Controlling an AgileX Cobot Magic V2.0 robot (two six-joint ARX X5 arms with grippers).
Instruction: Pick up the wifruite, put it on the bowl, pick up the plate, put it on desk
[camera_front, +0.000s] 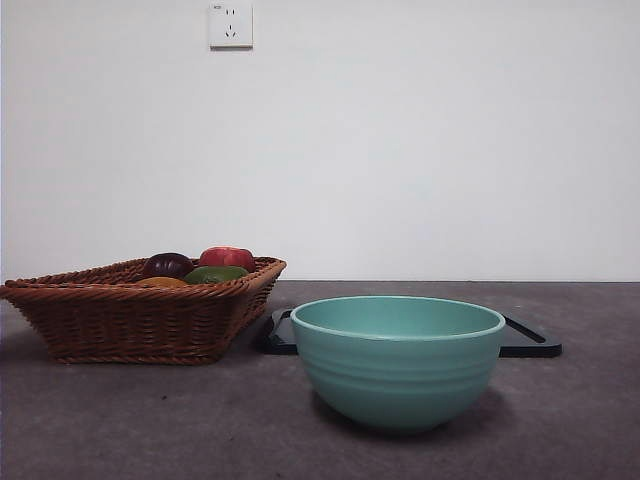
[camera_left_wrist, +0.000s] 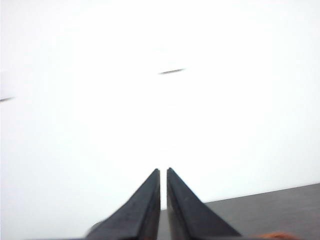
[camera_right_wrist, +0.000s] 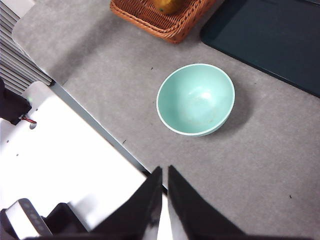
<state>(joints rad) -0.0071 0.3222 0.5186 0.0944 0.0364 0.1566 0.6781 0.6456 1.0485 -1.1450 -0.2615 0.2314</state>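
Right gripper (camera_right_wrist: 164, 172) is hanging high above the desk (camera_right_wrist: 260, 165), its two black tapered jaws pressed nearly together with only a thin slit between them, pinching nothing. Left gripper (camera_left_wrist: 163, 175) is pointing at a blank white wall, its wedge-shaped jaws likewise drawn close, carrying nothing. Neither arm is showing in the front view. Bowl (camera_front: 398, 358) is sitting upright on the matte, speckled grey-brown desk, well below the right gripper: round, deep, glazed teal ceramic with faint horizontal ridges and a paler rim, its inside bare. Just behind it a flat black tray (camera_front: 530, 342) with a raised edge is lying on the desk. Beside the tray a woven brown wicker basket (camera_front: 130, 315) with flaring sides is holding several smooth rounded fruits (camera_front: 226, 257), red, dark purple, green and orange.
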